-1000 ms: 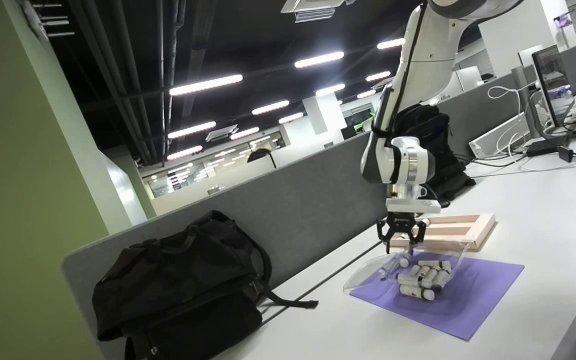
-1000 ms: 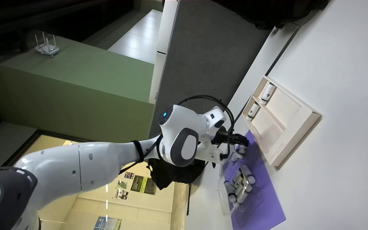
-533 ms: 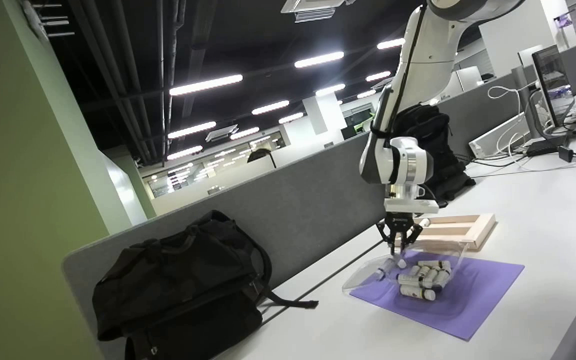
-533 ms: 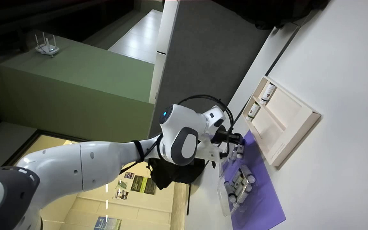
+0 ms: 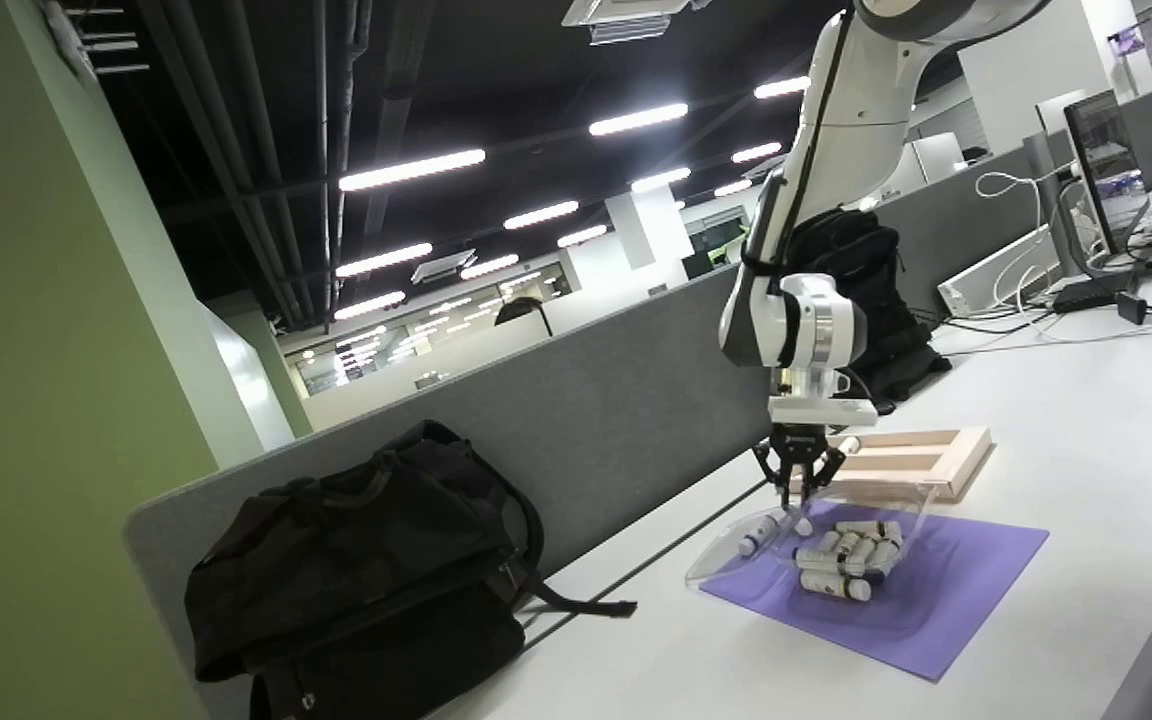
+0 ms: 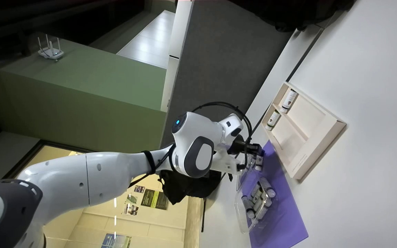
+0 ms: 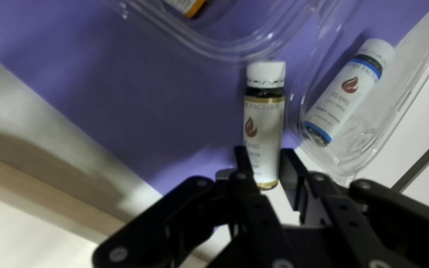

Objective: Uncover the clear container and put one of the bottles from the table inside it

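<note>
My gripper (image 7: 262, 152) is shut on a white-labelled bottle (image 7: 264, 115) with gold bands. One finger sits at each side of its lower end, and its white cap points away from the palm. That bottle lies at the mat's edge, between two clear plastic parts; whether it is lifted, I cannot tell. The clear container (image 7: 218, 54) stands uncovered on the mat, several bottles (image 5: 848, 560) piled inside. What looks like its clear cover (image 7: 384, 111) lies beside it, holding a blue-banded bottle (image 7: 348, 91). In an exterior view the gripper (image 5: 794, 502) points down behind the container.
A purple mat (image 5: 981, 570) lies beneath the container on the white table (image 5: 1096, 440). Close by is a shallow wooden tray (image 6: 302, 165) with two bottles (image 6: 288, 100) in it. A grey partition (image 5: 636, 390) and black backpacks (image 5: 356, 570) line the back.
My gripper's fingers have come together around the gold-banded bottle, with a small shift of the hand. That bottle has turned slightly, and the blue-banded one has moved away from it within the cover.
</note>
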You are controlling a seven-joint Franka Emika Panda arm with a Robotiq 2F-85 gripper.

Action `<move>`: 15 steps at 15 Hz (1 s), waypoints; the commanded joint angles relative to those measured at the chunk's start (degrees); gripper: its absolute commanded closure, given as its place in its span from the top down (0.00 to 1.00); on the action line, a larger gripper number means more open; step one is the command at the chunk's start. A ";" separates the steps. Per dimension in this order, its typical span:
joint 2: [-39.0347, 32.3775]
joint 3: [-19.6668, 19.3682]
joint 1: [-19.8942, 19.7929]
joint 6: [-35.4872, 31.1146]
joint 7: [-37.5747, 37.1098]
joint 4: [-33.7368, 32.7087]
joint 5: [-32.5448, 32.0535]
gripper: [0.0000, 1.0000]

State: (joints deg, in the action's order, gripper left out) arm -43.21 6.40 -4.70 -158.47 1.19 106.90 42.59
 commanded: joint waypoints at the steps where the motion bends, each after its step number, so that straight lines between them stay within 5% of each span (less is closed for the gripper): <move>1: 1.36 0.78 -1.39 1.58 -2.02 -0.48 -0.64 0.10; 11: 13.99 1.00 -2.92 0.66 -0.07 6.52 0.35 0.10; 15: 18.94 2.25 -3.23 5.96 1.70 10.96 1.65 0.10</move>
State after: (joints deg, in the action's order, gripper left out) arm -29.17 7.36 -7.07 -156.57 1.84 112.91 42.96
